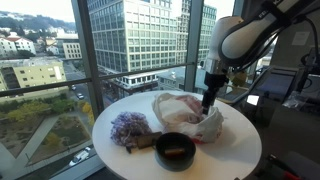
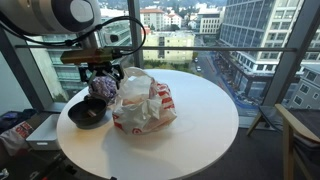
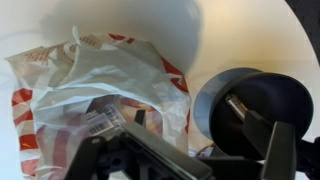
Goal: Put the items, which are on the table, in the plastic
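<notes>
On the round white surface (image 1: pixel 240 150), a purple bundle (image 1: pixel 130 128) lay leftmost, just beside a black bowl (image 1: pixel 175 150) whose contents were unclear. The crumpled red-printed plastic bag (image 1: pixel 185 118) sat behind. The tool (image 1: pixel 208 100) hung over the bag's right part; it was open.

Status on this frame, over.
Pincer above plastic bag, open. Bowl and purple item on table, outside bag. No obstruction seen.

1. In an exterior view, the plastic bag (image 1: pixel 188 115) lies near the middle of the tabletop (image 1: pixel 240 150).
2. The bowl (image 1: pixel 175 150) sits at the bag's 6 o'clock, just beside it.
3. The netted bundle (image 1: pixel 130 127) lies at the bag's 9 o'clock.
</notes>
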You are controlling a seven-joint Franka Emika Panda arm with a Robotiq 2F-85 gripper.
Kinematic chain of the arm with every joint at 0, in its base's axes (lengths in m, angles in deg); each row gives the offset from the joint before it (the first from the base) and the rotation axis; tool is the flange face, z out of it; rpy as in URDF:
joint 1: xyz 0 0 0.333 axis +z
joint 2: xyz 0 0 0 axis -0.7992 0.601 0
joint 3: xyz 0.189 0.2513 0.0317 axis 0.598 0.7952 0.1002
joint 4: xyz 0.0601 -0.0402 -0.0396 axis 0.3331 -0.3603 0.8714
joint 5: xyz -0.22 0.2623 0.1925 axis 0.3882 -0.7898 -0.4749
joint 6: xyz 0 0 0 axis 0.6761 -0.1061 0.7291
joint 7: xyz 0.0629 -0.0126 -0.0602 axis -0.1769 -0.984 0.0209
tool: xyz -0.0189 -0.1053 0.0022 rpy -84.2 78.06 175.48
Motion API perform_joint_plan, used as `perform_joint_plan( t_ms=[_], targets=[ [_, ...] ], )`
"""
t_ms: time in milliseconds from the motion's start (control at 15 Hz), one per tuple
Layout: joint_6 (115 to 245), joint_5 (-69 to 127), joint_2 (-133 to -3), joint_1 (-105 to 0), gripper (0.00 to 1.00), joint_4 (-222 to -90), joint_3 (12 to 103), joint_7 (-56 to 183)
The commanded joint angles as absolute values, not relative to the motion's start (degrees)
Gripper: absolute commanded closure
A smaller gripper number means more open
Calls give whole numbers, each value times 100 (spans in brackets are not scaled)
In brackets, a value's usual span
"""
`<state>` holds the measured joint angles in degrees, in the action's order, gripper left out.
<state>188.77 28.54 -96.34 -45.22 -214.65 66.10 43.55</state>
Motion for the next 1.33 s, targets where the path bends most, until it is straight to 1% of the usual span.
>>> perform_joint_plan(
  t_ms=[0,267,600,800,1067,1200,1267],
  targets=[
    [19332,3103,-9139,-4380,0,-21429,6942,4896],
    [19991,3683,-8546,-4461,0,-21561,7135,6130],
    [20473,4096,-7796,-4295,0,-21547,7003,7696],
    [20861,3692,-7441,-4188,0,-21501,7010,7798],
    [21271,2807,-7299,-4075,0,-21531,7290,7532],
    [21581,2841,-7247,-3932,0,-21595,7207,7601],
    [21760,3229,-7212,-3869,0,-21632,7101,7838]
  ],
)
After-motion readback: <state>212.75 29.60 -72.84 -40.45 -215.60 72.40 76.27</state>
